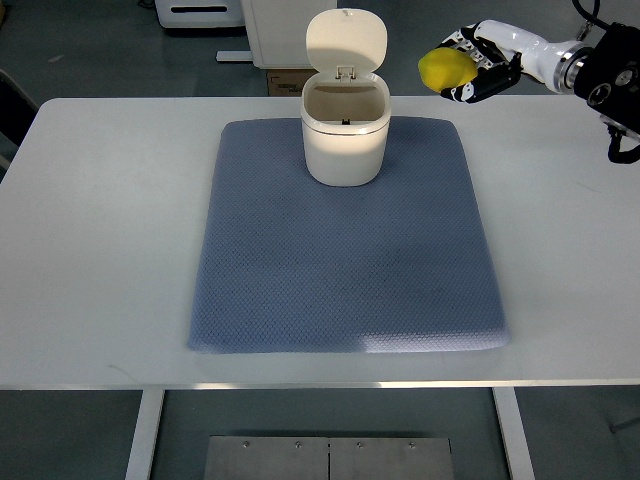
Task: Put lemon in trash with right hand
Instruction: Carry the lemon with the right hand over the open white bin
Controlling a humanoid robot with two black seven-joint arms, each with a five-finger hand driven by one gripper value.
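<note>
White desk, blue mat in the middle. Bin stands at the mat's far edge, lid flipped up, mouth clear. Right of the bin, raised above the desk's far edge, right hand with fingers clamped on lemon, lemon on the bin-facing side.

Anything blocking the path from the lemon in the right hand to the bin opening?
Nothing visible. The yellow lemon, held in the right hand, is right of the cream trash bin; its lid stands open.
</note>
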